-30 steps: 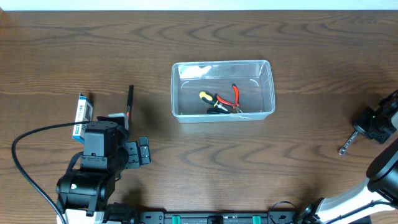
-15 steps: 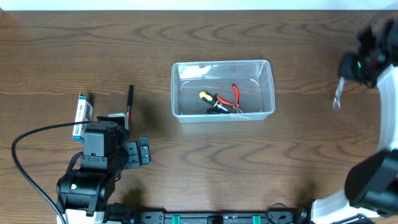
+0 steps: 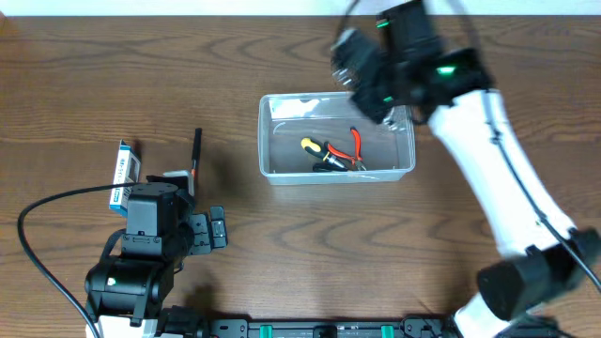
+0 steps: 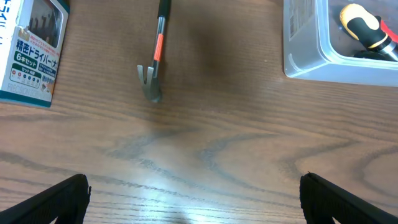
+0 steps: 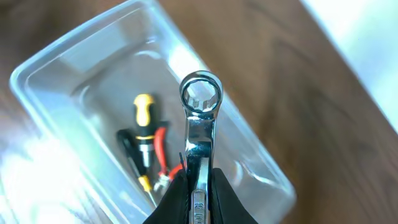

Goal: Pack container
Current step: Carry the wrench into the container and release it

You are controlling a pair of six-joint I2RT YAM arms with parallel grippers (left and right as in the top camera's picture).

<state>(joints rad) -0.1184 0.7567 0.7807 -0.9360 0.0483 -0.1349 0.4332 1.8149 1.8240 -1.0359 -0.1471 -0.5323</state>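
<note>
The clear plastic container (image 3: 270, 141) stands mid-table and holds a yellow-handled screwdriver (image 3: 315, 148) and red-handled pliers (image 3: 357, 145). My right gripper (image 3: 362, 80) hovers above the container's far right rim, blurred in the overhead view. In the right wrist view it (image 5: 199, 186) is shut on a silver wrench (image 5: 200, 118), ring end out over the container (image 5: 56, 68). My left gripper (image 4: 196, 199) is open and empty above bare table at the left. A small pry bar (image 3: 196, 155) lies left of the container, also in the left wrist view (image 4: 155, 59).
A blue-and-white box (image 3: 123, 169) lies at the left, beside the left arm; it also shows in the left wrist view (image 4: 31, 53). A black cable (image 3: 38, 225) loops at the left front edge. The container's corner shows in the left wrist view (image 4: 311, 56).
My right arm swung from the far right of the table up and leftward, carrying the wrench to above the container. The left arm has not moved.
</note>
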